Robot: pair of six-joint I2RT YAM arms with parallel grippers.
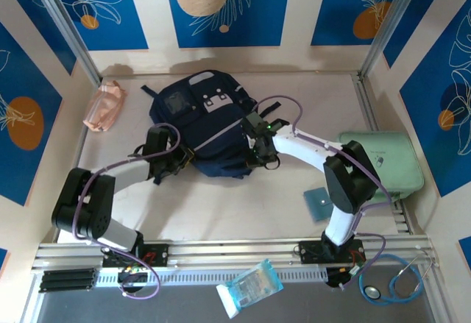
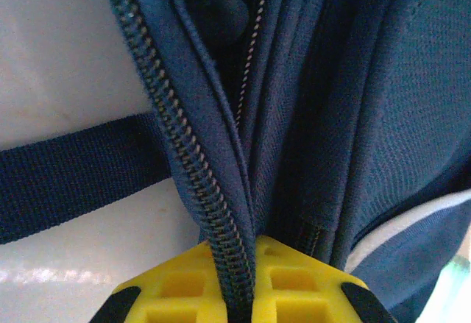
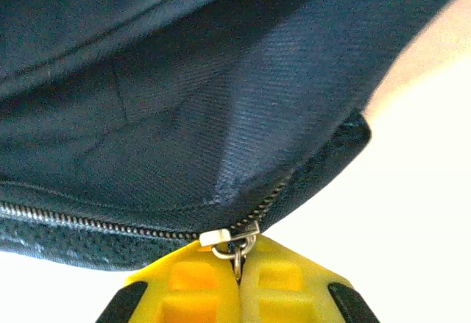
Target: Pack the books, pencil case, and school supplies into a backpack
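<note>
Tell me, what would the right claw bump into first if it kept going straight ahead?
Probably the backpack itself: the right gripper, shut on its zipper pull, points straight into the navy fabric just beyond.

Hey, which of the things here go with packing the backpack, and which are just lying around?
For the job:
backpack

Just lying about:
pink pencil case
teal pad
mint-green case
wrapped packet
stethoscope
</note>
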